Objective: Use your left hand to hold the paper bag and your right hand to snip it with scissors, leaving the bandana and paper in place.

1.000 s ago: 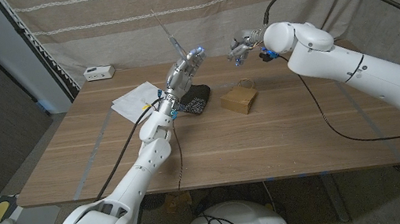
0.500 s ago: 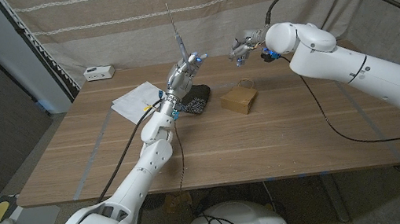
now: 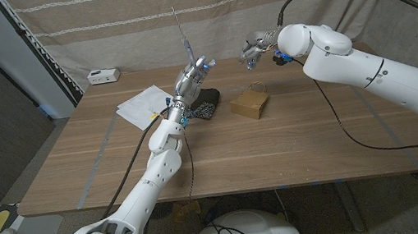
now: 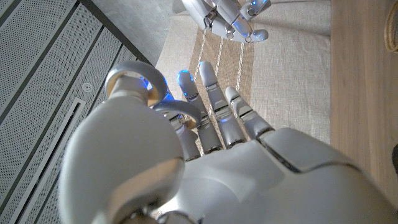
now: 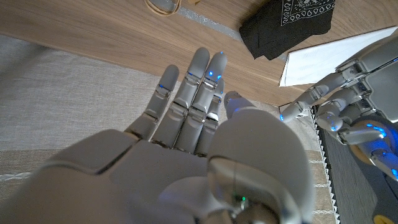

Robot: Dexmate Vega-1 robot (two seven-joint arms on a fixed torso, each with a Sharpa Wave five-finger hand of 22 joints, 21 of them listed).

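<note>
The brown paper bag [image 3: 250,104] sits on the wooden surface [image 3: 280,148] a little right of the head view's centre, its handle loop up at the back. Nothing touches it. Just to its left lies the black bandana [image 3: 205,103], folded, with a white pattern showing; in the right wrist view the bandana [image 5: 287,23] appears in the upper right of the frame. Further left in the head view, a white sheet of paper [image 3: 138,106] lies near the surface's far edge, partly covered by the left arm.

The left hand [image 3: 193,75] is raised above the bandana, upper centre-left of the head view, its fingers [image 4: 214,99] straight and spread, holding the scissors. The scissors' blades stand up from it in the head view.

The right hand [image 3: 252,50] is in the air above and behind the bag, upper centre-right of the head view. Its fingers [image 5: 196,93] are extended and slightly apart, with nothing between them. The two hands face each other, well apart.

A small white box [image 3: 103,75] sits on the surface's far left corner at upper left of the head view, before a striped beige curtain [image 3: 120,22].
</note>
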